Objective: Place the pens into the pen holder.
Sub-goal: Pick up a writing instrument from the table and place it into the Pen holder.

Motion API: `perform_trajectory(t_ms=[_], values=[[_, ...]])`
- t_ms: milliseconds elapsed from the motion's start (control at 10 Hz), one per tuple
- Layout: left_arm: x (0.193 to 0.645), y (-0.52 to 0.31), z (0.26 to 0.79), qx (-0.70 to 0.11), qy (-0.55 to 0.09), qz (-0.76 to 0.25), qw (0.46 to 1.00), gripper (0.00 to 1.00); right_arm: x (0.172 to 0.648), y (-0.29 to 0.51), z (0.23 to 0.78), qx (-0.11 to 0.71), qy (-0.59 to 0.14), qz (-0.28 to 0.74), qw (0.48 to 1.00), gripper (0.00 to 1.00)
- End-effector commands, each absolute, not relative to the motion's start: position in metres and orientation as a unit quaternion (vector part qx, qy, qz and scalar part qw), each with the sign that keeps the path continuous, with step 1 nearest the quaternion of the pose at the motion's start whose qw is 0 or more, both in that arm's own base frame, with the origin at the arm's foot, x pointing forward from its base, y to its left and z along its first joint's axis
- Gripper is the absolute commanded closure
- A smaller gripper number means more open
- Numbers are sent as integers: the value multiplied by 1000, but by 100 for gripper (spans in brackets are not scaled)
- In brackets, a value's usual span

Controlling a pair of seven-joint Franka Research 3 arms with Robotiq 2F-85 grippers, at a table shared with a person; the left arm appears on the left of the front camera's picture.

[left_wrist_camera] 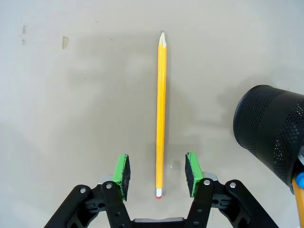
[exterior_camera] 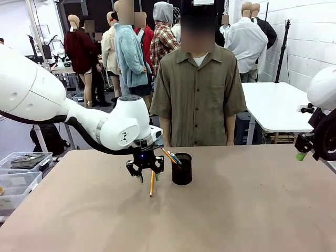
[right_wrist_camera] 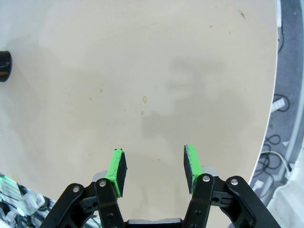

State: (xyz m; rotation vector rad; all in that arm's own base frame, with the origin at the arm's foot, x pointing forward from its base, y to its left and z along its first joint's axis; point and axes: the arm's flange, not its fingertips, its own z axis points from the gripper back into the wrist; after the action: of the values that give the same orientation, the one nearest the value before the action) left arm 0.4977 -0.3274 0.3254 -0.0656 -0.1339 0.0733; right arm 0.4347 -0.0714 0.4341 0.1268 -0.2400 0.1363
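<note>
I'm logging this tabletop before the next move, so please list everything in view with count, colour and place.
pencil: one, yellow-orange, flat on the table, between the left gripper's open fingers, untouched
pen holder: one, black mesh, upright mid-table
pens: at least two, orange and dark, leaning out of the holder
table: one, tan
bins: two, clear, beside the table on the robot's left
person: one, olive shirt, standing at the far edge
left gripper: open, over the pencil
right gripper: open, over bare table
</note>
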Motion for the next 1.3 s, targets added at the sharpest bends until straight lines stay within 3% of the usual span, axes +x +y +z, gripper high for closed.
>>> perform_trajectory(t_ms=[0, 800, 1000, 1200], values=[[506, -334, 322, -16, -66, 30, 997, 38, 435, -69, 432, 44, -118, 60, 990, 38], [512, -333, 307, 11, -57, 26, 998, 38, 435, -69, 432, 44, -118, 60, 990, 38], [512, -333, 306, 12, -56, 23, 998, 64, 435, -69, 432, 44, -118, 60, 990, 38], [512, -333, 306, 18, -55, 20, 998, 100, 435, -69, 432, 44, -118, 60, 990, 38]])
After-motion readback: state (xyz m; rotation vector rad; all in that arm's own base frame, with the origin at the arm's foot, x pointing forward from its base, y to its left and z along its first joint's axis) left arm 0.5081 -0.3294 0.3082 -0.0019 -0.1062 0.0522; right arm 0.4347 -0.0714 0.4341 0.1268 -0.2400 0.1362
